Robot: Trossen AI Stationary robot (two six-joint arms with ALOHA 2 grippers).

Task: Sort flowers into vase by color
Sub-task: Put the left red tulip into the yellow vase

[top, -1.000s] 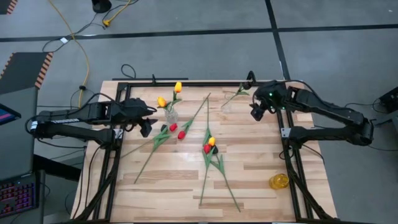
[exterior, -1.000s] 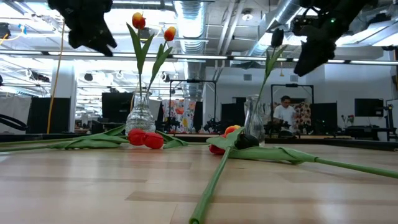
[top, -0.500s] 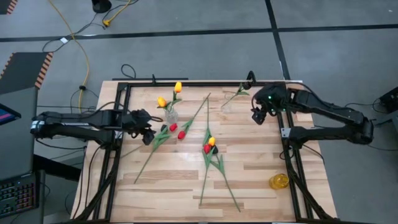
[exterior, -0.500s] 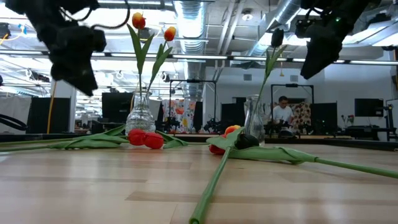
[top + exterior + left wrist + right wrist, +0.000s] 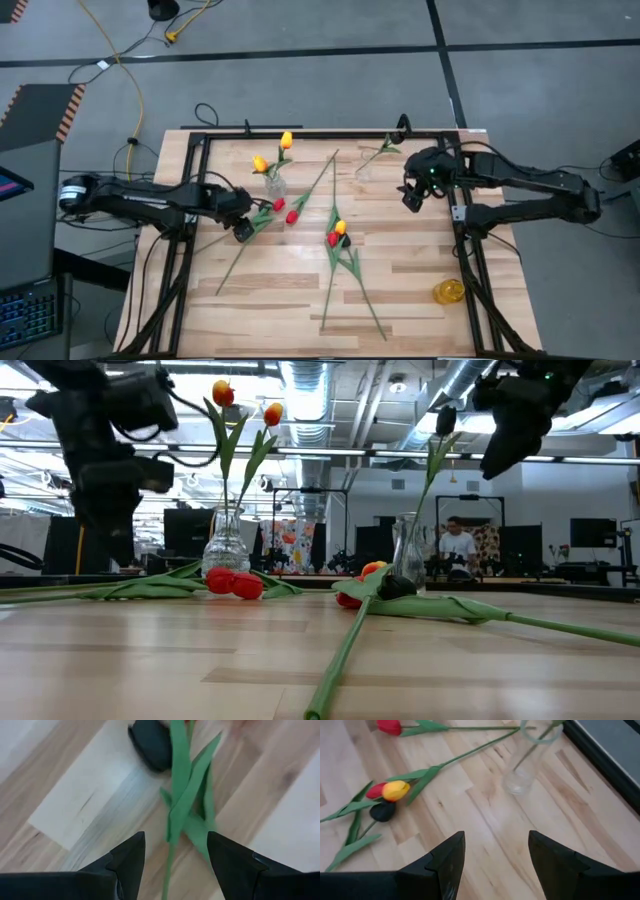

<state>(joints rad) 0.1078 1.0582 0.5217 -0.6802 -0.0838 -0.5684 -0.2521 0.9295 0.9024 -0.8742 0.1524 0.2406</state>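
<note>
Several artificial tulips lie on the wooden table: two red heads (image 5: 285, 211) beside a near-black one, and a red, yellow and dark cluster (image 5: 337, 234) at mid-table. A glass vase (image 5: 273, 186) holds two yellow tulips (image 5: 245, 402). A second glass vase (image 5: 364, 170) holds one dark-headed tulip (image 5: 446, 420). My left gripper (image 5: 243, 229) is open, low over a red tulip's stem (image 5: 175, 817); its fingers stand on either side of that stem, with the black head (image 5: 151, 746) off to one side. My right gripper (image 5: 411, 196) is open, hovering near the second vase (image 5: 527, 765).
A dark metal frame (image 5: 300, 135) runs along the far edge and down both sides of the table. A yellow round object (image 5: 449, 291) sits near the right near corner. Long stems (image 5: 335, 290) stretch toward the near edge. A person (image 5: 458, 540) sits far off in the room.
My left gripper has come down from well above the table and moved toward the near edge and the lying tulips, ending low over a red tulip's stem. My right gripper has drifted a little toward the near edge. The flowers have stayed where they were.
</note>
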